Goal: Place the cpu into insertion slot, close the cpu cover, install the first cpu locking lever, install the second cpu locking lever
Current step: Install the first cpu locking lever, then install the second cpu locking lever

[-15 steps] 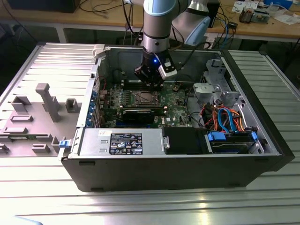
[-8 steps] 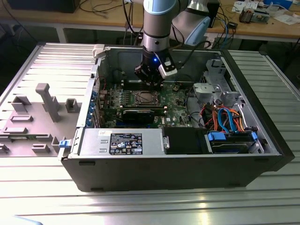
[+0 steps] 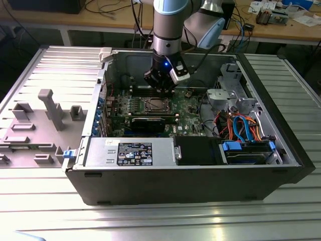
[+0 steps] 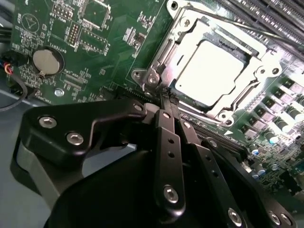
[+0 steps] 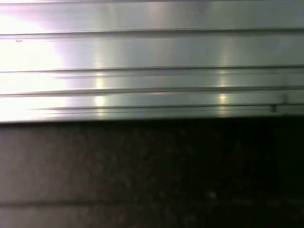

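Arm is down inside the open computer case, gripper hanging just above the far edge of the socket area on the green motherboard; in the second wrist view the gripper has its black fingers pressed together, tips sitting right at the corner of the insertion slot, at or touching the metal frame there, can't tell whether anything thin is pinched between them; cpu already sits in the slot, shiny silver top facing up and glaring white under the light; cpu cover lies flat around it, chip showing through the window; in the exterior view the cpu is a small pale square right under the gripper, insertion slot around it; coin battery sits on the board well away from the socket; grey power supply with a label runs along the near side of the case; case stands on a ribbed metal table; first wrist view has bright ribbed metal above a dark surface.
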Controlling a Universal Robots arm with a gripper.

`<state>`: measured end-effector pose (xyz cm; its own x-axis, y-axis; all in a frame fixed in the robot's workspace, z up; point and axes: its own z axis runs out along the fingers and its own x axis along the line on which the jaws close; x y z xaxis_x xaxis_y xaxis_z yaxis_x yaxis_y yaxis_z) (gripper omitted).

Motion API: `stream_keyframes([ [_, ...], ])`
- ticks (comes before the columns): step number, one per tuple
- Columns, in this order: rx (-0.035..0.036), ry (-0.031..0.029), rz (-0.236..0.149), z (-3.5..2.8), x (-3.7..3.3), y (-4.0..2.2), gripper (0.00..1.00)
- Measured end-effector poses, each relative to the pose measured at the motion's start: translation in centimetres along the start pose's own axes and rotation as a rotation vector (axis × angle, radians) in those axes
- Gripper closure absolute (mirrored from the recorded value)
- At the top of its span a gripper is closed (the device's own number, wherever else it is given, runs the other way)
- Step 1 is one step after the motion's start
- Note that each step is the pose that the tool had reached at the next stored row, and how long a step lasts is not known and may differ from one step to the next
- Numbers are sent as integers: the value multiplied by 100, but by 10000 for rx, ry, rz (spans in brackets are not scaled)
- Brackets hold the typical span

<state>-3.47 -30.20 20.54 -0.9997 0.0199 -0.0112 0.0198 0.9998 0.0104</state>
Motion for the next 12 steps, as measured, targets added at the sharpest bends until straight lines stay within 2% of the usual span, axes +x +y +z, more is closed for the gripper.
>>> stream_keyframes([
  [12,7,0,0,0,0,-20,89],
])
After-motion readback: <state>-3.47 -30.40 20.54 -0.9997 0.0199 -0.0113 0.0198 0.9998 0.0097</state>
